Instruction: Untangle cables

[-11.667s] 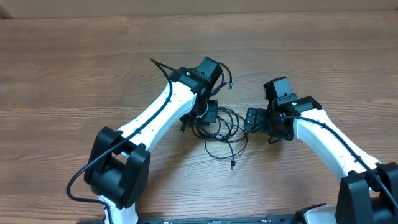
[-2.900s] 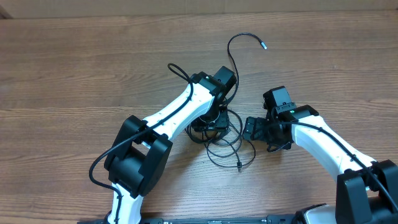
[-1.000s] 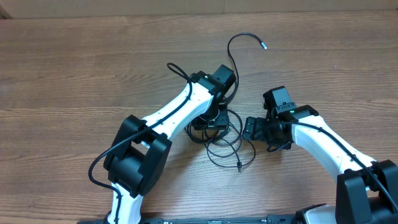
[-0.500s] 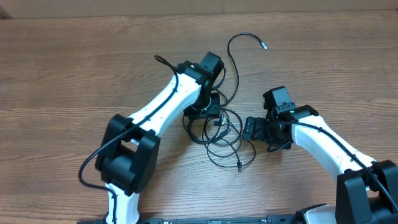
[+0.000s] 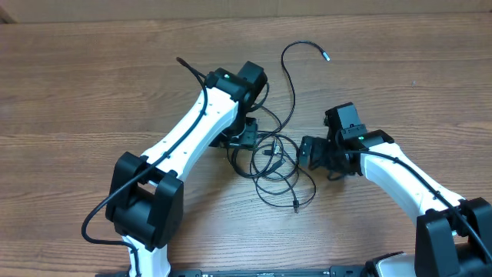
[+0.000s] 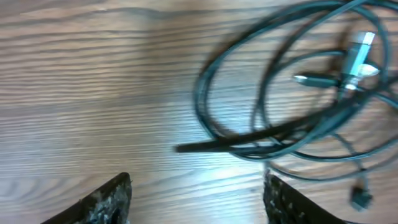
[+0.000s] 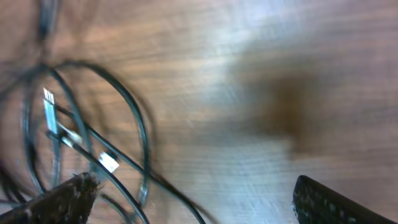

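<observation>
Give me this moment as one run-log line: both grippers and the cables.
left gripper: open, nothing gripped | right gripper: open, nothing gripped | cables: tangled loops on table, between both grippers

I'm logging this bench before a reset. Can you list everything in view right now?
table: one, brown wood, under everything
cables: several, exact count unclear, thin black, tangled mid-table between the grippers
loose cable end: one, black with pale tip, arcing toward the far side
silver plugs: at least two, inside the tangle
left arm, right arm: two, white and black, reaching from the near edge
left gripper: black, open, empty, left of the tangle
right gripper: black, open, empty, right of the tangle
</observation>
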{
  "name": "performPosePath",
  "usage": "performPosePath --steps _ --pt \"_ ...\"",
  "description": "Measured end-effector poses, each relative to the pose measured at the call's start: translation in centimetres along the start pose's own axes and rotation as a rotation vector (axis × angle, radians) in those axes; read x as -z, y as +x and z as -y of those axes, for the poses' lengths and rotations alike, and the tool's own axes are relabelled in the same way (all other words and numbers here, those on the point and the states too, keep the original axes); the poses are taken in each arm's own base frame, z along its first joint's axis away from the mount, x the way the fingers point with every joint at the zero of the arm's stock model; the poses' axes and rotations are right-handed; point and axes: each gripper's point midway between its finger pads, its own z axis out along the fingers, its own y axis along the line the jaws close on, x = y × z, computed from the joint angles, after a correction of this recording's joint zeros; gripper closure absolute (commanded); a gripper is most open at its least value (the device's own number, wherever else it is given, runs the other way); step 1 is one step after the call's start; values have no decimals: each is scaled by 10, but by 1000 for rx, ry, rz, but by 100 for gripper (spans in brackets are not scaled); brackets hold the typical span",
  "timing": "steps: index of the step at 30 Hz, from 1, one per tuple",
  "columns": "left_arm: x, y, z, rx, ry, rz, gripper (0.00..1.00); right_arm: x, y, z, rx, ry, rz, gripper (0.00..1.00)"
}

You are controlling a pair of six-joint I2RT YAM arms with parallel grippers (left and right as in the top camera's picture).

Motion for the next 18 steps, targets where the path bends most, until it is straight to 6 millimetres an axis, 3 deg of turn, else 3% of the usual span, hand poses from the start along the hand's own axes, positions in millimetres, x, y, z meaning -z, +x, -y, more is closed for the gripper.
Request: performPosePath --steps 5,12,14,15,16,18 --pt "-2 -11 -6 -28 -17 40 14 1 -15 -8 10 -33 62 0" --pt "-29 -19 0 -48 10 87 21 1 -12 -14 12 -69 45 0" --pt "-38 -18 5 -64 40 88 35 1 -10 -18 13 -89 34 0" --pt "-41 -18 8 -78 54 87 55 1 -10 -19 13 -97 30 0" --pt "-44 -17 10 -90 70 86 96 1 -9 -21 14 -109 24 0" --pt "-48 -14 15 -112 100 76 96 2 -7 -25 15 -130 13 0"
